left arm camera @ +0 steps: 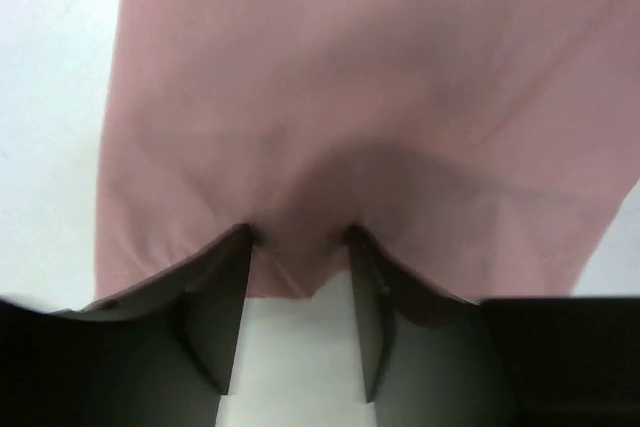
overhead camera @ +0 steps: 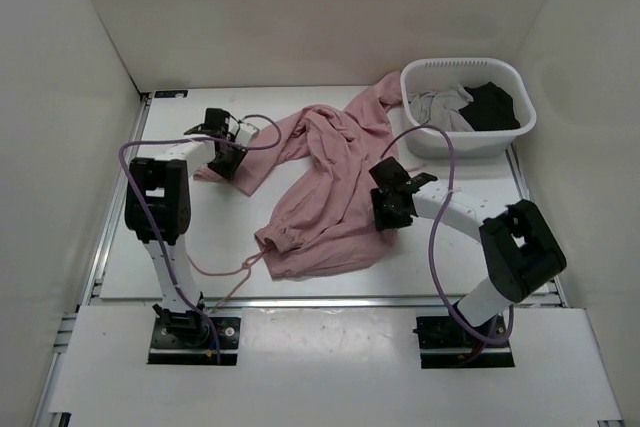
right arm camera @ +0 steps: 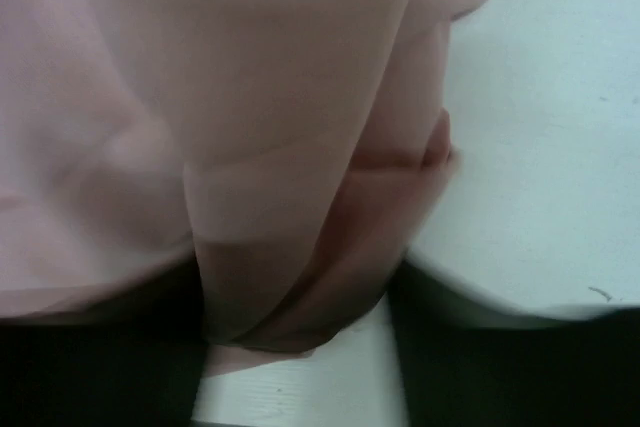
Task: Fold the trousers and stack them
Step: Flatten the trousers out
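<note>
Top external view: the pink trousers (overhead camera: 330, 187) lie crumpled across the middle of the table (overhead camera: 150, 237), one end trailing up against the white basket (overhead camera: 470, 142), which holds a grey garment (overhead camera: 440, 105) and a black garment (overhead camera: 492, 105), as I work both arms from a distance. The left gripper (overhead camera: 228, 137) sits at the hem of a leg stretched toward the table's left side. In the left wrist view its fingers (left arm camera: 235, 277) stand apart, the hem puckered between the tips but not pinched. The right gripper (overhead camera: 392, 199) is down on the garment's right edge. Its wrist view, which is blurred, shows a thick fold lying between widely parted fingers (right arm camera: 480, 347), bare table showing on one side, so I judge nothing is clamped there either. The cloth looks thin, light and limp. I expect it to slide, sag and bunch instead of holding a crease. The doubled hems and what looks like the gathered waistband (overhead camera: 280, 239) at the near edge strike me as the firmest places to grip, both arms lifting together to spread it flat.
</note>
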`<state>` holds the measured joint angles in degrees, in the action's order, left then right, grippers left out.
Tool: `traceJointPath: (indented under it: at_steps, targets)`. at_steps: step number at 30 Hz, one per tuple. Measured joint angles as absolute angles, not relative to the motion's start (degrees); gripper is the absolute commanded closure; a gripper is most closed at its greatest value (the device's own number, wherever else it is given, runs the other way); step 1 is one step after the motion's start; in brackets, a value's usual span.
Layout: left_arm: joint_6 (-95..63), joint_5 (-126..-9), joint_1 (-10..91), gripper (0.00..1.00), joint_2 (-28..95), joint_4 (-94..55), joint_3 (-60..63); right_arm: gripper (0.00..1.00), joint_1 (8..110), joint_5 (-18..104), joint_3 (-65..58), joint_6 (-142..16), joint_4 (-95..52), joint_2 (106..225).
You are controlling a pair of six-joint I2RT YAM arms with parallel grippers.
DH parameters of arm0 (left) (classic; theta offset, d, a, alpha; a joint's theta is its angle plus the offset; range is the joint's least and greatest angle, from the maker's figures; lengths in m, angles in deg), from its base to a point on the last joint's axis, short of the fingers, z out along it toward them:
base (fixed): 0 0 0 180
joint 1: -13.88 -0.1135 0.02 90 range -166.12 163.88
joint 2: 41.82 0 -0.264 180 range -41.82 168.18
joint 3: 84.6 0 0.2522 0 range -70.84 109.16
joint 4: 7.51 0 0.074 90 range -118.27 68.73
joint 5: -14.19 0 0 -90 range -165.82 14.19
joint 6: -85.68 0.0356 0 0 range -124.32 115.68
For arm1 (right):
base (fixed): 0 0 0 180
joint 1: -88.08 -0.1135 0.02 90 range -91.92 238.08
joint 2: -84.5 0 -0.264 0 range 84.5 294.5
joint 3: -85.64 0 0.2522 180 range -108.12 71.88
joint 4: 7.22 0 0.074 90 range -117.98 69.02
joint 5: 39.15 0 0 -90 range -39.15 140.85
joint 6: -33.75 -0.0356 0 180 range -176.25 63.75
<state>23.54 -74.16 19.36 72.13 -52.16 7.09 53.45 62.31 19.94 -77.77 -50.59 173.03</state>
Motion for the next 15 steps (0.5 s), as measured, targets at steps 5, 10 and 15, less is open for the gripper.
traceJointPath:
  at_steps: [5,10,15]
  targets:
    - [22.6,-75.2,18.0,0.86,70.3,-49.6,3.2,1.00,53.8,62.4,11.9,-75.5,-52.7,178.3]
    - [21.3,-74.9,3.6,0.86,63.6,-50.8,-1.9,1.00,55.1,64.5,-21.7,-66.8,-61.7,192.7]
    - [26.9,-77.6,-16.9,0.86,50.1,-51.3,-2.7,1.00,55.8,56.9,-53.9,-61.3,-59.9,201.1]
